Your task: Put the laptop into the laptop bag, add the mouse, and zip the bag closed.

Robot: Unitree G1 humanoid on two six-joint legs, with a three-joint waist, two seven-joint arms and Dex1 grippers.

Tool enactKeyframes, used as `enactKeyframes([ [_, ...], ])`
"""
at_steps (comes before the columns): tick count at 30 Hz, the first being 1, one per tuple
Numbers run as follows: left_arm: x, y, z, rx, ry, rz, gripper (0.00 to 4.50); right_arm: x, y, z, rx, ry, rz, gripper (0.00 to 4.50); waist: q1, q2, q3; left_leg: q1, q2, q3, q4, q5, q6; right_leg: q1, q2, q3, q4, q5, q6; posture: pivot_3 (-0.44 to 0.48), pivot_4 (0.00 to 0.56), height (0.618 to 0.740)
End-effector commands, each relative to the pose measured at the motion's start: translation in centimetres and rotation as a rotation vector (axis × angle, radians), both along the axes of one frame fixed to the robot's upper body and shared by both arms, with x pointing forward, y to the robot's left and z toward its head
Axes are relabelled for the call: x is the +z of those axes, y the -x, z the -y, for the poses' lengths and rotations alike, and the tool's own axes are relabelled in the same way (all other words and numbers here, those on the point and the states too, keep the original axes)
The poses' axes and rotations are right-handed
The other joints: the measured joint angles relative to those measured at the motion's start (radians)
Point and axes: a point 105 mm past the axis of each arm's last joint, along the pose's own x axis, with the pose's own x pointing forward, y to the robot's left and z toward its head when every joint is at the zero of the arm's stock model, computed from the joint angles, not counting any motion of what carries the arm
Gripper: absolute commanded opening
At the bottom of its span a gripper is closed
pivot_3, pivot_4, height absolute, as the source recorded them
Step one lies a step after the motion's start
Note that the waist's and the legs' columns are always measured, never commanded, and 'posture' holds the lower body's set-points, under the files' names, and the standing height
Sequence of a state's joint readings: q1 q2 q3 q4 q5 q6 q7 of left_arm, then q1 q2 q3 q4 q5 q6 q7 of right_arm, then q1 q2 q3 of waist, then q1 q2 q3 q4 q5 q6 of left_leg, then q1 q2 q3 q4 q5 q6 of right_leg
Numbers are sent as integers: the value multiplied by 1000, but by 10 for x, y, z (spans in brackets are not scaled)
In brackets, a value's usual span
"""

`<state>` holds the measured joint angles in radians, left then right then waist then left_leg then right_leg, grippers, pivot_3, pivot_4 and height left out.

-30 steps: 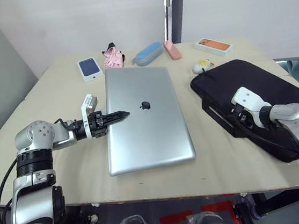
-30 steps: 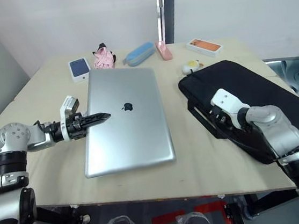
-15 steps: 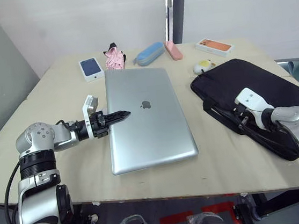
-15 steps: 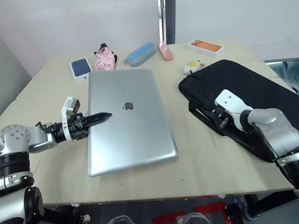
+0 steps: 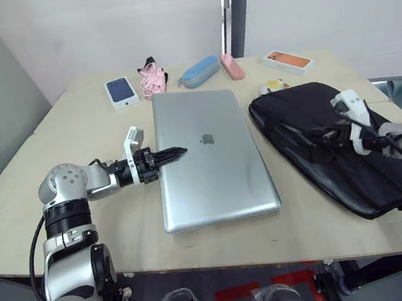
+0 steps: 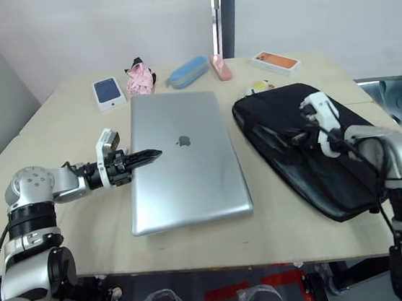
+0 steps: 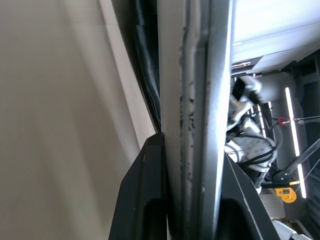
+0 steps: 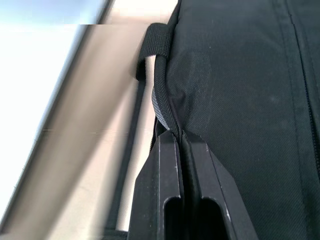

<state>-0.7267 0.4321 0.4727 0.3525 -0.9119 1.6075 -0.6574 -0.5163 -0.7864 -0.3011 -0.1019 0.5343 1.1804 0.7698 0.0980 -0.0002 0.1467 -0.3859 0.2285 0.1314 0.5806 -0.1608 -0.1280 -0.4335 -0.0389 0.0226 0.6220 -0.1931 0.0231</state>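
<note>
The silver laptop [image 5: 212,156] is held up over mid-table, lid closed. My left gripper [image 5: 179,151] is shut on its left edge; the left wrist view shows that edge [image 7: 195,75] clamped between the fingers. The black laptop bag [image 5: 348,170] lies to the laptop's right. Over the bag's top, my right gripper [image 5: 321,137] is shut on the edge of the top flap, which it holds pulled up. A small white and yellow mouse [image 5: 272,85] peeks out behind the bag's far left corner, mostly hidden.
Along the table's far edge lie a blue phone box [image 5: 120,92], a pink cloth [image 5: 152,76], a blue pencil case [image 5: 200,71], a pink case [image 5: 231,67] and an orange phone box [image 5: 287,61]. The bag's right end reaches the table's right edge.
My right gripper has shut on the edge of the bag's top flap and risen toward the far right, lifting it. The left gripper has carried the laptop to the right, closer to the bag.
</note>
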Motion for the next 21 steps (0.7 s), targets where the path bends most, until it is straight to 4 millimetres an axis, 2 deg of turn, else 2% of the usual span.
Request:
enactKeyframes([
  [1, 42, 2, 2, -30, 98, 159, 302, 31, 4, 1, 32, -24, 67, 29, 1, 0, 0, 0, 0, 0, 0, 0, 0, 0, 0, 0, 0, 0, 0, 0, 150, 740],
  [7, 48, -2, 9, -26, 165, 156, 302, 48, 7, -4, 65, -109, 71, 29, 3, 0, 0, 0, 0, 0, 1, 0, 0, 0, 0, 0, 1, 0, 0, 0, 150, 740],
  [11, 50, 0, 22, -56, 235, 145, 302, 40, 2, -3, 25, -109, 41, 29, 6, 0, 0, 0, 0, 0, 1, 0, 0, 0, 0, 0, 0, 0, 0, 0, 150, 740],
  [14, 40, -2, 29, -44, 267, 84, 302, 32, 1, -2, 4, -62, -2, 29, 8, 0, 0, -1, -1, 0, 1, 0, 0, 0, 0, 0, 0, 0, 0, 0, 150, 740],
  [21, 12, -6, 36, 65, 292, -60, 302, 40, 0, -7, 0, -84, 36, 29, 4, -1, 0, -2, -1, -1, 1, 0, -1, 0, 0, 0, 0, 0, 0, 0, 150, 740],
])
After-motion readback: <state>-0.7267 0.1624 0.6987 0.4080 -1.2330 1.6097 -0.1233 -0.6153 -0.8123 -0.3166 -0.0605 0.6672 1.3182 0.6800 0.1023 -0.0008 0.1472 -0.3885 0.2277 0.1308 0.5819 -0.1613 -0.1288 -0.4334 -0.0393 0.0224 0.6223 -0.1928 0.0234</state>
